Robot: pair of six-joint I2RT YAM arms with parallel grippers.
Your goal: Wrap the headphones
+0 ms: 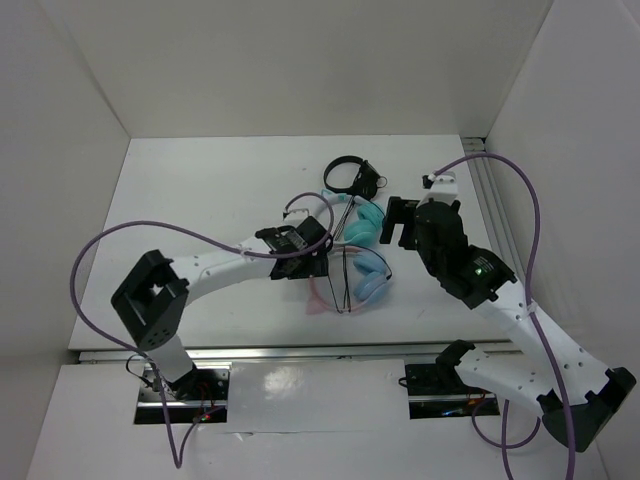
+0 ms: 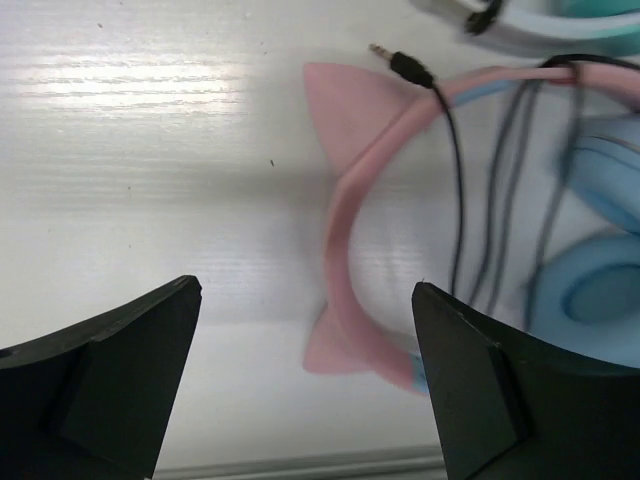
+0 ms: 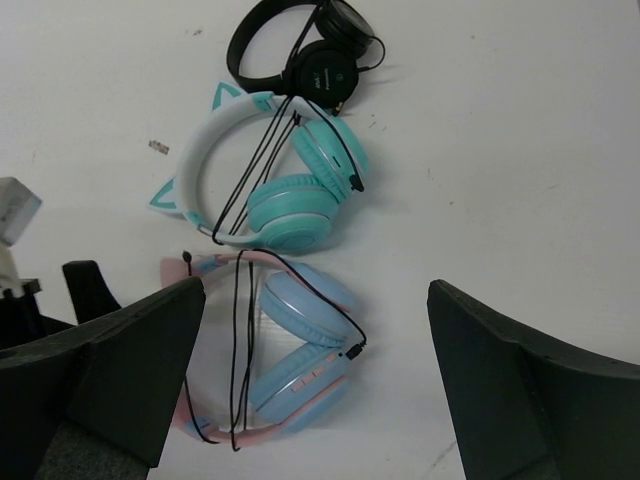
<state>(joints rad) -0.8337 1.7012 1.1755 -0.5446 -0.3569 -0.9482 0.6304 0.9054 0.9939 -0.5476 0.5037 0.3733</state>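
The headphones [image 1: 372, 285] lie flat at the table's middle, with a pink cat-eared headband [image 2: 345, 230] and light blue cups [image 3: 300, 340] folded together. Their thin black cable [image 3: 240, 340] is looped several times across the band, and its plug [image 2: 400, 62] lies loose by one cat ear. My left gripper [image 1: 318, 262] is open and empty, hovering just above the headband's left side [image 2: 305, 290]. My right gripper [image 1: 398, 224] is open and empty, higher up to the right of the cups [image 3: 315, 290].
Teal-cupped, white-banded cat-ear headphones [image 3: 290, 200] lie right behind the pink ones, their cable wound on. Smaller all-black headphones [image 3: 310, 50] lie further back. White walls enclose the table on the left, back and right.
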